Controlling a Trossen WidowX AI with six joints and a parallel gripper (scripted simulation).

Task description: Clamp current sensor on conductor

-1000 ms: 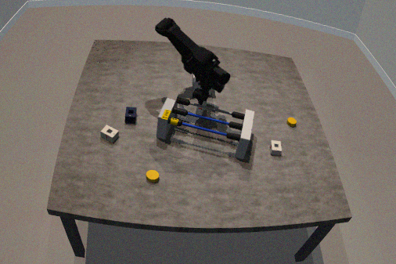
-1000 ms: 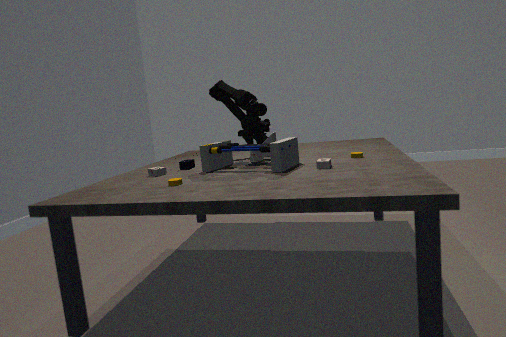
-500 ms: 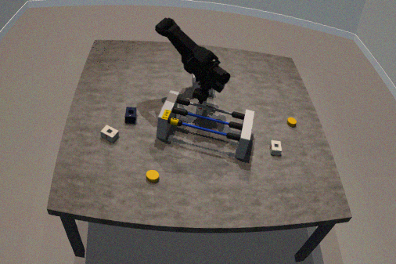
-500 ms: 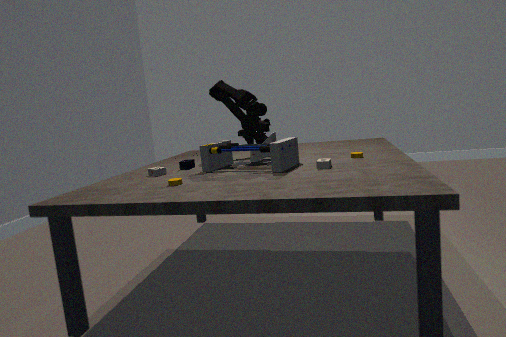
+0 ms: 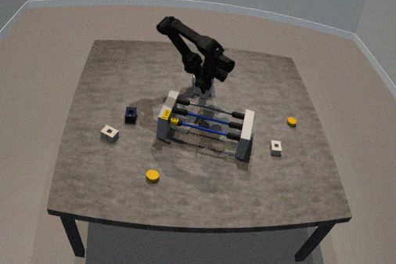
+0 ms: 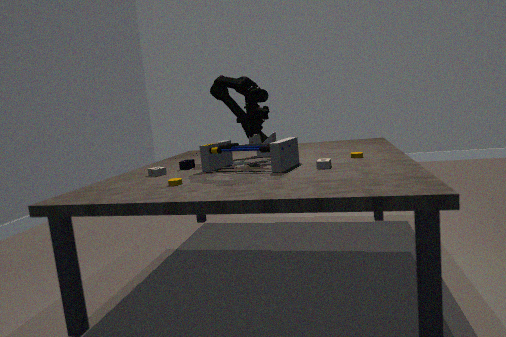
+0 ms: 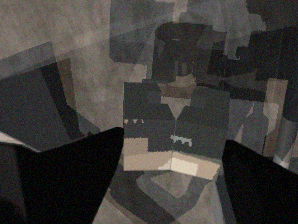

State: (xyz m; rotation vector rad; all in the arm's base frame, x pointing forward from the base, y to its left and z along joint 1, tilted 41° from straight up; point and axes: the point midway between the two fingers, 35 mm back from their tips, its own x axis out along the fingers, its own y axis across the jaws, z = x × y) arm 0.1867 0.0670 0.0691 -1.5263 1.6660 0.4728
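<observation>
The split-core sensor (image 5: 202, 102) (image 7: 175, 132) shows as a dark block with pale lower faces in the wrist view, a seam down its middle. My gripper (image 5: 203, 92) (image 7: 173, 142) is shut on it, black fingers at both sides. It is low behind the rack's rear conductor. The rack has two pale end blocks (image 5: 245, 132) (image 6: 285, 155) (image 5: 163, 128). Between them run a thin grey rear conductor (image 5: 213, 110), a blue middle conductor (image 5: 209, 118) and a blue front conductor (image 5: 203, 128). A yellow tag (image 5: 174, 121) (image 6: 215, 150) is at the front conductor's left end; a lettered yellow label (image 5: 166, 113) tops the left block. The arrow is not readable.
A dark block (image 5: 131, 115) (image 6: 187, 164) and a white block (image 5: 109, 133) (image 6: 157, 171) stand left of the rack. Another white block (image 5: 275, 148) (image 6: 324, 163) stands right. Yellow discs lie at front left (image 5: 153, 175) and right (image 5: 292, 121).
</observation>
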